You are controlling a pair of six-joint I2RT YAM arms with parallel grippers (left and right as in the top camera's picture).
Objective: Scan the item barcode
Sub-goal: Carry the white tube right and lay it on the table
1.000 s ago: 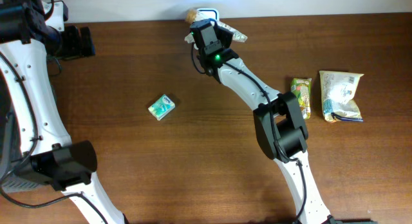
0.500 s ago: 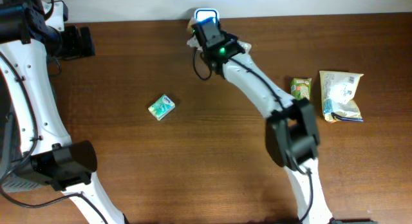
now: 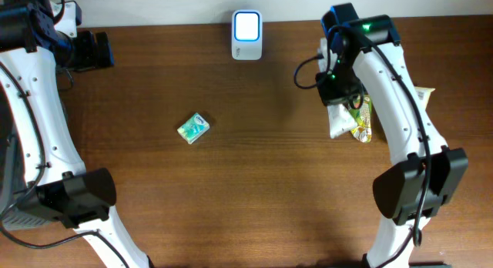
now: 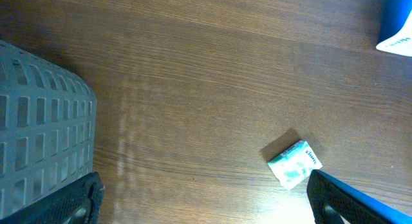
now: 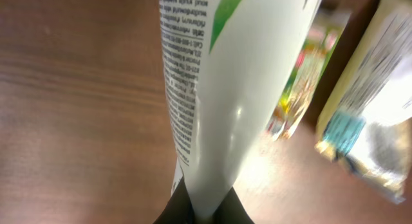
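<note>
packet hangs pinched in right jaws beside green snack; left jaws gape wide.

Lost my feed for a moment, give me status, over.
Left claw open, empty. Right claw shut on white packet, right of scanner. Green snack bar, pale bag on table close by.

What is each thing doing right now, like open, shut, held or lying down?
left gripper: open, holding nothing.
right gripper: shut on the white pouch.
white pouch: held, pinched by one edge.
scanner: window lit up.
small green packet: lying on the table, untouched.
green snack bar: lying on the table.
pale bag: lying beside the snack bar.
</note>
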